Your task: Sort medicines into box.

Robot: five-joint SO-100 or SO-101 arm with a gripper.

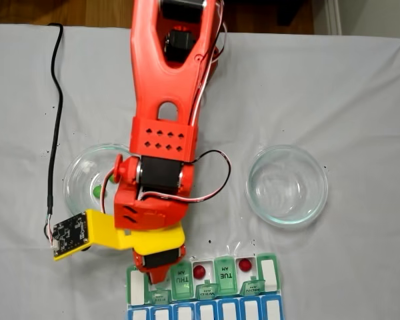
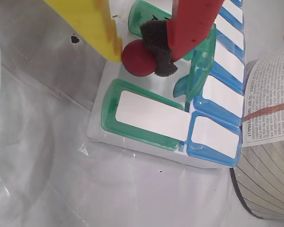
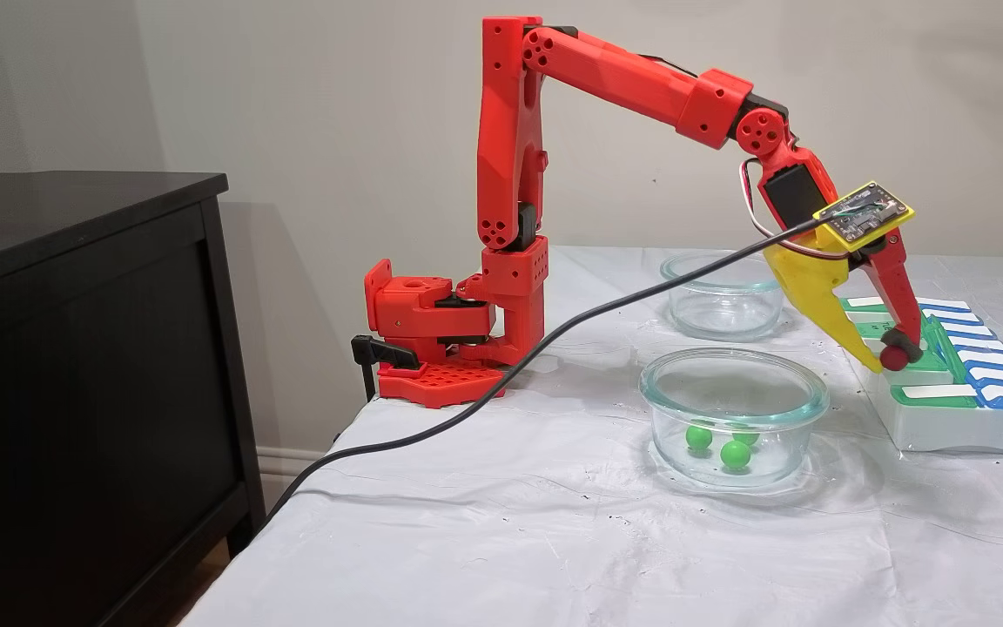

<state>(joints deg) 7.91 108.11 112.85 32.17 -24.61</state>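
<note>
Now we've got the gripper point(image 2: 143, 56) clamped on a dark red pill point(image 2: 138, 57), pinched between the yellow finger on the left of the wrist view and the red finger's black foam pad on the right. What matters is what lies straight under that pill: it hangs just above the pill organizer point(image 2: 146, 142), over an open green-row compartment whose lid point(image 2: 199, 71) stands tipped up just to the right of the jaws. So we judge the drop is nearly straight down, with the closed white-labelled compartment on the near side and the blue row to the right as the places to miss. From the top-down fixed view, the gripper point(image 1: 161, 280) sits at the left end of the organizer point(image 1: 270, 273), with two red pills point(image 1: 199, 271) already resting in compartments further right. In the side fixed view the arm reaches far out from its base, wrist pitched steeply down, fingertips point(image 3: 885, 359) low over the box point(image 3: 963, 427). The green pills point(image 3: 734, 453) wait in the near glass bowl point(image 3: 732, 387); the far bowl point(image 3: 719, 296) looks empty.
</note>
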